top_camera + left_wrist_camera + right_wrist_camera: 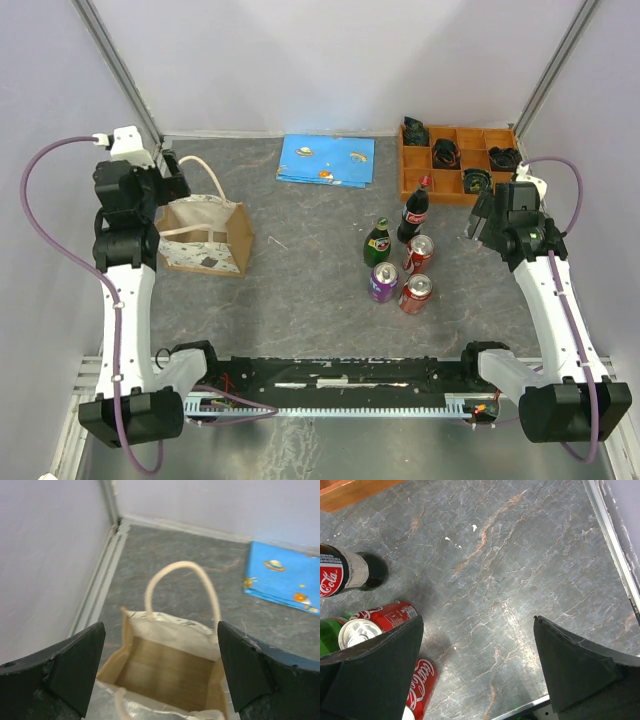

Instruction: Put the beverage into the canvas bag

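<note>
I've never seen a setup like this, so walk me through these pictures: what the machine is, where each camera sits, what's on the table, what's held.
Two white robot arms are bolted to the near edge of a grey table. The wide picture looks down from above and behind them; the other two come from a camera on each wrist. The left hand hangs open above the canvas bag. The right hand is open beside the drinks: a cola bottle, a green bottle, a purple can and two red cans. Farther back lie a blue sheet and an orange tray. Neither hand holds anything.
</note>
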`<action>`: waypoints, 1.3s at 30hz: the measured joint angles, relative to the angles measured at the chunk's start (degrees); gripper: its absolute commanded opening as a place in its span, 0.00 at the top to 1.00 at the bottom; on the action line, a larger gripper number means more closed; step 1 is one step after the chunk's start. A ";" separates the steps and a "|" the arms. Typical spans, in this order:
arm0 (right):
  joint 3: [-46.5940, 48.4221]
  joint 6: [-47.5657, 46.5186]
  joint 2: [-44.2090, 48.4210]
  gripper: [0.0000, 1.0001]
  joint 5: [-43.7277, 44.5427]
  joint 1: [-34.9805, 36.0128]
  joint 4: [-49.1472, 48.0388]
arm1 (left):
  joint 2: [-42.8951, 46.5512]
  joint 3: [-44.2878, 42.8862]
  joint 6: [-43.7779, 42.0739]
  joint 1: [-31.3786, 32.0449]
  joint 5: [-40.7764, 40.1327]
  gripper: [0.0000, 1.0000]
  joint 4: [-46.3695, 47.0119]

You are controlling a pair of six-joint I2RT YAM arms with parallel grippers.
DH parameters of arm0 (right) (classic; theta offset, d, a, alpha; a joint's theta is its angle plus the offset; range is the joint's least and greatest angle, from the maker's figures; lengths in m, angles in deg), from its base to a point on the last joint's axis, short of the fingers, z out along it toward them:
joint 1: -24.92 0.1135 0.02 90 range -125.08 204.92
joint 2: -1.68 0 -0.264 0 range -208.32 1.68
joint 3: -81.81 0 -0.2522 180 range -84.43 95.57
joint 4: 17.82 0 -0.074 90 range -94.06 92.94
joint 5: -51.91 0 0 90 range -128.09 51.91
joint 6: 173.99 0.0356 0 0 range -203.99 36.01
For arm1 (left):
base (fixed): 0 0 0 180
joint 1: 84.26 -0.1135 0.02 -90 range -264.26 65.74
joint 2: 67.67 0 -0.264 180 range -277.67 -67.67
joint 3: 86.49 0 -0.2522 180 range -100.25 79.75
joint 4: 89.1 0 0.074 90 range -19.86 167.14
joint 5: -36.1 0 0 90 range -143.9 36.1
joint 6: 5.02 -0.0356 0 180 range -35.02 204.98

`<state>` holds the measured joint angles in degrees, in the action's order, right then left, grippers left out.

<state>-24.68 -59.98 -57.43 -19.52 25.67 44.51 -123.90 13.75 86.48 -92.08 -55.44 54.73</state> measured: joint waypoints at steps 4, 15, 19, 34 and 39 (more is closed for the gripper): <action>0.00 0.15 0.00 0.01 0.57 0.17 0.22 | -2.99 -2.93 1.81 -5.35 -1.40 0.01 -4.13; 0.02 -1.75 0.00 0.01 -0.68 0.26 2.34 | -9.42 -7.08 21.24 -19.17 4.17 0.00 -19.85; 0.02 -2.45 0.11 0.01 -1.01 0.33 3.34 | -7.85 -2.91 26.77 -19.96 6.64 0.00 -24.92; 0.02 -3.28 1.68 0.01 -1.95 0.33 5.05 | -7.52 11.30 35.89 -21.09 9.70 0.02 -24.63; 0.07 -3.26 1.70 0.01 -2.23 0.33 5.16 | -7.65 16.81 37.73 -21.09 10.27 0.06 -21.53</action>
<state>-24.62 -63.24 -55.73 -21.75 26.00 49.67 -131.55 30.56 124.21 -113.17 -45.16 33.20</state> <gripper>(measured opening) 0.991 0.976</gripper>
